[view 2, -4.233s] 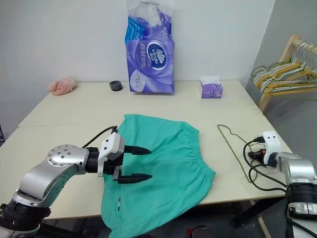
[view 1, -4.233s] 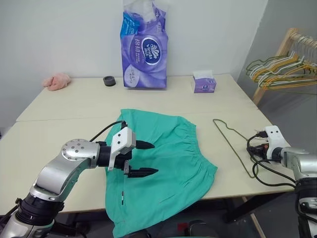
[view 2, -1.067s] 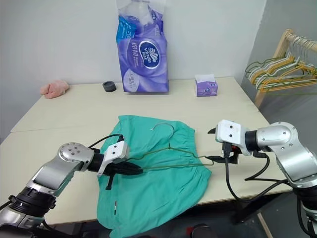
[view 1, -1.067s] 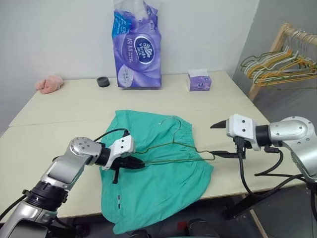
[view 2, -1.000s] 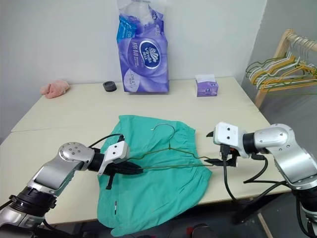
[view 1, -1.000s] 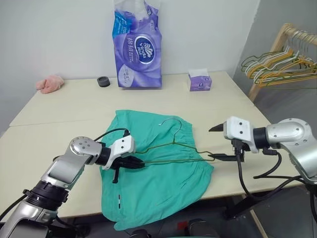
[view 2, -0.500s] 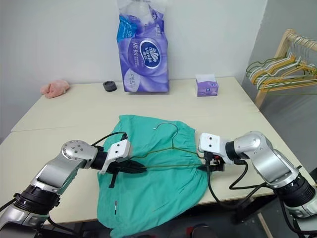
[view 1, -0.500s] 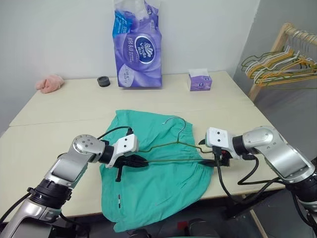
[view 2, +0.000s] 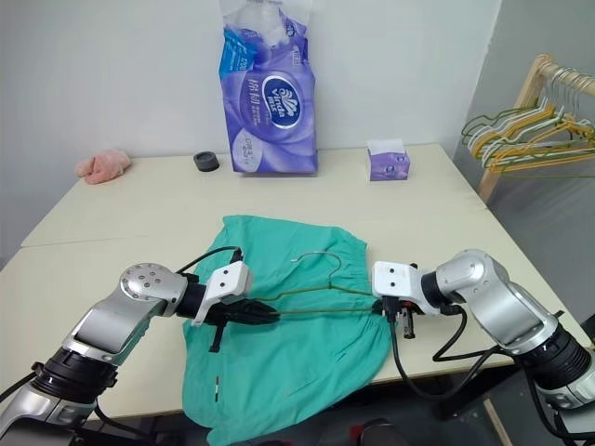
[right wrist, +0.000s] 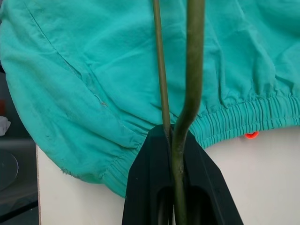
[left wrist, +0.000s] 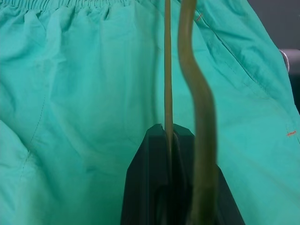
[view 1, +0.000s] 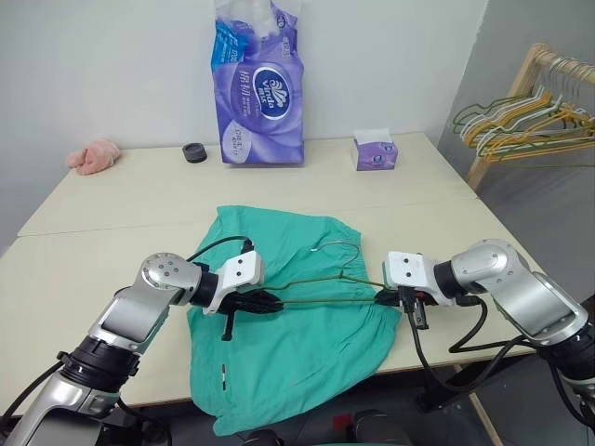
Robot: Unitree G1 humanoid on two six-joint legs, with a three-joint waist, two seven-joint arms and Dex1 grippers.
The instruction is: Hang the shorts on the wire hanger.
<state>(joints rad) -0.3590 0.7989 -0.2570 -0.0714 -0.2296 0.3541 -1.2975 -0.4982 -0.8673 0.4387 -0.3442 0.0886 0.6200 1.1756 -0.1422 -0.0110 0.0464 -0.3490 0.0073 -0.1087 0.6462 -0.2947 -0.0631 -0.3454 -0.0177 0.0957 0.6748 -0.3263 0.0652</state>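
Head views: my left end effector (view 1: 268, 303) is pressed together on one end of the wire hanger (view 1: 321, 286), and my right end effector (view 1: 389, 297) is pinched on the opposite end. The hanger spans between them just above the shorts (view 1: 297, 353), hook pointing away from me. The shorts lie flat on the desk (view 1: 112, 232), lower hem hanging over the near edge (waistband toward my right).

Left wrist view: the black fingers (left wrist: 154, 187) are clamped on the thin bottom wire; green fabric lies beneath, not threaded over it.

Right wrist view: the fingers (right wrist: 150, 187) pinch the hanger corner, just above the gathered waistband.

Status, as I judge it: hanger acquired in both end effectors; done. Remaining: get the shorts over the bar, then lift clear
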